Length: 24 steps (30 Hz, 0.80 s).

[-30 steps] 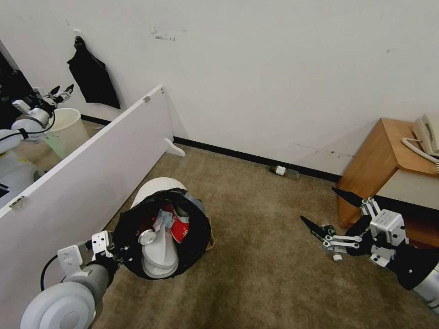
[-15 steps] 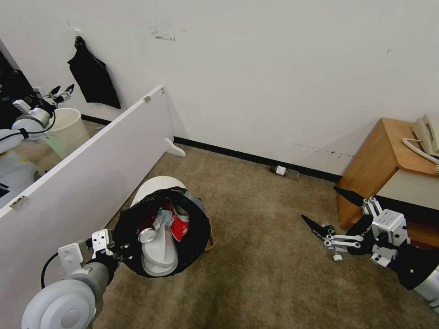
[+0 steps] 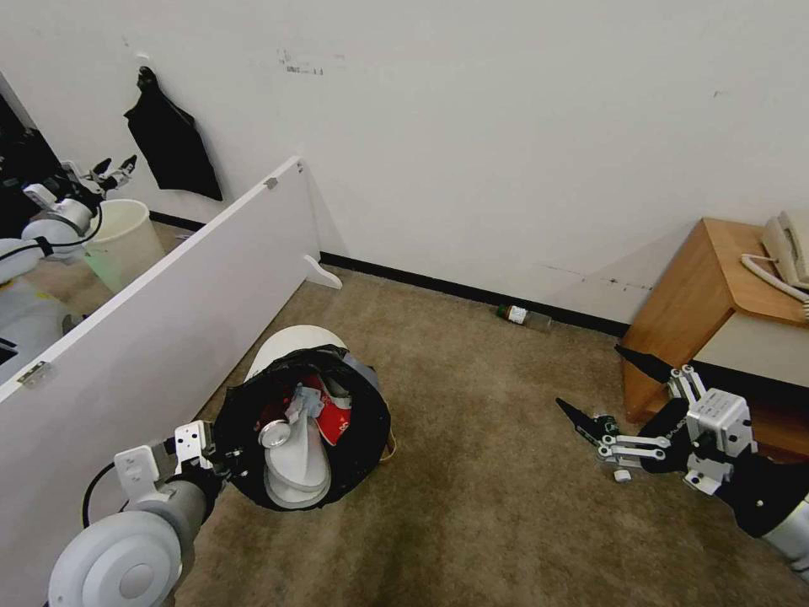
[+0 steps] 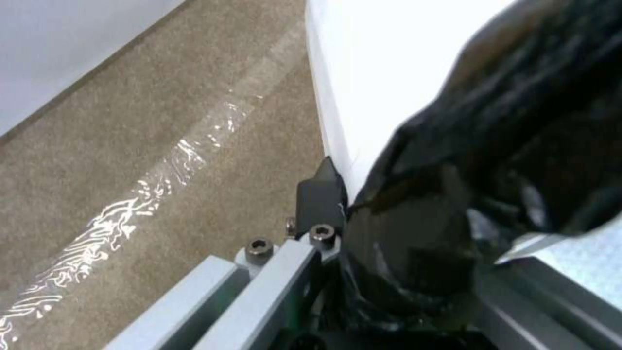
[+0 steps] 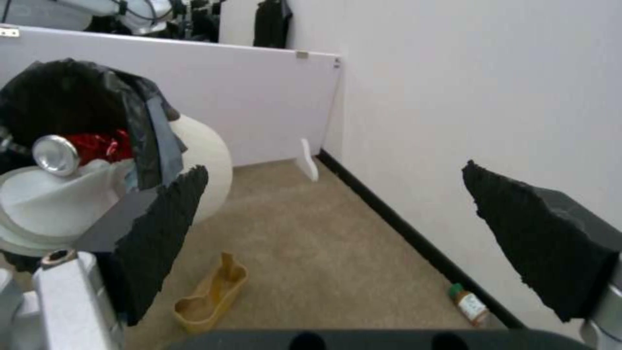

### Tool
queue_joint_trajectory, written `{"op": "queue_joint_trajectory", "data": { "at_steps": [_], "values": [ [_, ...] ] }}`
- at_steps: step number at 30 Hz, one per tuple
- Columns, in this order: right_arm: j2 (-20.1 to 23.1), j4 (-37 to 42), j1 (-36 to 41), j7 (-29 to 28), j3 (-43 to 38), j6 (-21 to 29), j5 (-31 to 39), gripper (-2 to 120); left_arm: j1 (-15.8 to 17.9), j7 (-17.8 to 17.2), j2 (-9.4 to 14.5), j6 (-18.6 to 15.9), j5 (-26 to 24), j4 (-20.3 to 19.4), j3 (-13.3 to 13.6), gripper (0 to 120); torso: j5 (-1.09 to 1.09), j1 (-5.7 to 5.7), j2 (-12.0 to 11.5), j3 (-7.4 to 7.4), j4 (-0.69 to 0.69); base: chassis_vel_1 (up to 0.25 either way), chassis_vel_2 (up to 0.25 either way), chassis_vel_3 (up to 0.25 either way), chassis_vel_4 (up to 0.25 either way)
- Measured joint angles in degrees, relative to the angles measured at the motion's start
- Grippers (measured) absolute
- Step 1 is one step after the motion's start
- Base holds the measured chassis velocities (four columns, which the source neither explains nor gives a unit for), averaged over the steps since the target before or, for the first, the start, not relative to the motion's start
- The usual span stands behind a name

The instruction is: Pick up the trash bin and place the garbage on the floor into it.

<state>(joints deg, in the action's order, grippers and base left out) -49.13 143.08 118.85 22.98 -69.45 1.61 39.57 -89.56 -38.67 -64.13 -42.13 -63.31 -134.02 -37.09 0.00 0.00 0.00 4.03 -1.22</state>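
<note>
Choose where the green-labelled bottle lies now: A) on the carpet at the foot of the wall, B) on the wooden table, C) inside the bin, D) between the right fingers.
A: the bottle lies on the carpet against the wall's black skirting, apart from the bin and the open right gripper.

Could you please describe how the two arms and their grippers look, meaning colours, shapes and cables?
The left arm has glossy white rounded shells, a grey wrist, a black cable and a white bracket. The left gripper is black. The right arm is black and silver, with a white boxy block. The right gripper has silver linkages and black, pointed, wedge-shaped jaws.
</note>
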Motion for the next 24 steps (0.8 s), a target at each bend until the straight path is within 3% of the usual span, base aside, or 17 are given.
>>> {"op": "queue_joint_trajectory", "data": {
  "at_steps": [5, 17, 24],
  "values": [
    [2.64, 0.00, 1.00, -0.04, -0.22, 0.37, 0.15, 100, -0.08, -0.02, -0.04, 0.00, -0.22, -0.19, 0.12, 0, 0.00, 0.00, 0.00, 0.00, 0.00, 0.000, 0.000, 0.000, 0.000],
    [13.99, -1.67, 3.89, -2.44, -1.87, 1.01, 3.60, 100, -0.81, 0.17, -0.60, 0.00, 0.06, -0.83, -0.32, 0, 0.00, 0.00, 0.00, 0.00, 0.01, 0.028, 0.026, 0.030, 0.028],
    [16.37, -2.51, 4.04, -2.88, -1.75, 0.93, 4.59, 100, -0.93, 0.30, -1.35, 0.00, 1.27, -0.79, -0.39, 0, 0.00, 0.01, 0.00, 0.00, 0.01, 0.085, 0.088, 0.091, 0.074]
  ]
}}
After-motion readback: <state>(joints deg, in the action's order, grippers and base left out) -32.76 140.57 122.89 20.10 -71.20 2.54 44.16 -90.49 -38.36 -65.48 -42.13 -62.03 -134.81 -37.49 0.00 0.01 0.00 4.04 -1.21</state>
